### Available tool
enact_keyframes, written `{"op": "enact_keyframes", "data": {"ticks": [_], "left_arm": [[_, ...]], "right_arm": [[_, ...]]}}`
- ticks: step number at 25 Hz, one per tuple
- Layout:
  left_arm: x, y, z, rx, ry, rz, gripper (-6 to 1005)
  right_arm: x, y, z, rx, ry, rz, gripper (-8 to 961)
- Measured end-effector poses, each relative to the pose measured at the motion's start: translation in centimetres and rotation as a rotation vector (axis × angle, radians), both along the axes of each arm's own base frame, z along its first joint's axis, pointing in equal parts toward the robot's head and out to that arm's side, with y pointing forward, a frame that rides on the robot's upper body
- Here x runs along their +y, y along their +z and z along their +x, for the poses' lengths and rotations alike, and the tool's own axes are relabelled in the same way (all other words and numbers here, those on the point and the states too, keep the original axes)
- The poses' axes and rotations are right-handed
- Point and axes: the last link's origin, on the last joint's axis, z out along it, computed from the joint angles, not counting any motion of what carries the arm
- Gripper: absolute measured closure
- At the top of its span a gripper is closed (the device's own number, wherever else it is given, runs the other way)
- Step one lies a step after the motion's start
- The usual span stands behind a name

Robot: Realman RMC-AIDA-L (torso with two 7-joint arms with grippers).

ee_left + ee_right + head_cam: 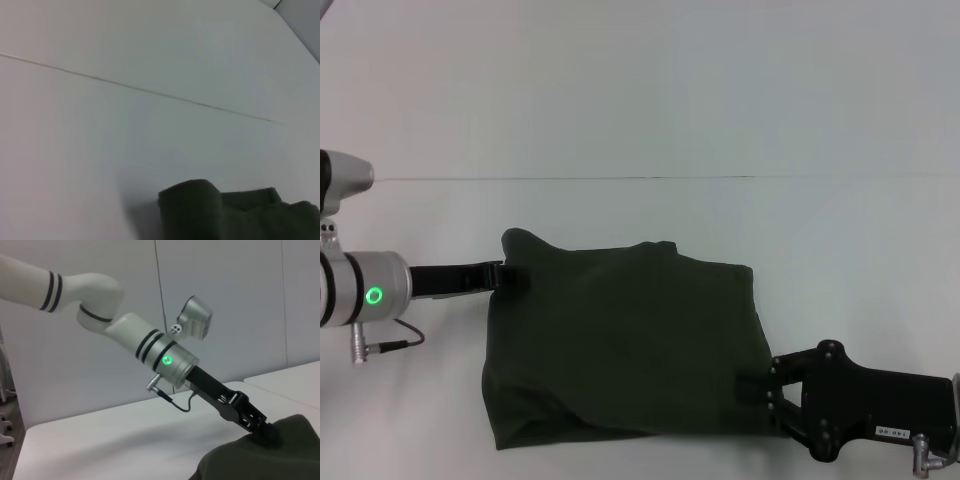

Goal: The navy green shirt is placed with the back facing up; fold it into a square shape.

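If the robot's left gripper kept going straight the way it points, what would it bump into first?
Probably the navy green shirt itself. The left gripper already sits at the shirt's far-left edge, pointing across it, so it would push into more fabric.

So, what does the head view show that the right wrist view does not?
Only the head view shows the right hand at the near right edge of the dark olive-green soft fabric shirt, and its whole folded outline. Only the right wrist view shows the left arm's white upper links. Both show the left hand at the shirt's edge.
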Motion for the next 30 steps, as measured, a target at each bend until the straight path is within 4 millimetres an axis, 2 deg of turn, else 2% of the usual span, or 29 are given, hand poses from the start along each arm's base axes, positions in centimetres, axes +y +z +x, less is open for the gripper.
{"op": "enact_keyframes", "data": {"ticks": [5,11,14,19,24,30], "left_arm": [[-0.9,1.1,-0.5,-0.015,-0.012,0.032,695],[-2.2,3.3,-0.4,-0.122,-0.043,-0.005,536],[-3.4,4.4,0.0,-0.192,-0.159,-0.008,457],[-6.7,6.0,0.0,-0.233,-0.399,-0.006,222],[-10.3,5.2,-1.1,-0.193,-0.565,-0.045,47],[-15.0,3.8,-2.8,-0.159,-0.722,-0.014,48]], "right_arm": [[0.2,0.0,0.0,-0.003,-0.003,0.005,887],[1.0,0.3,-0.1,0.005,-0.049,0.01,786],[1.3,0.7,0.0,0.014,-0.065,0.037,650],[1.4,1.7,0.6,0.035,-0.088,0.087,464],[0.6,2.1,1.5,0.016,-0.071,0.128,305],[-1.3,1.4,2.8,0.005,-0.065,0.127,103]]}}
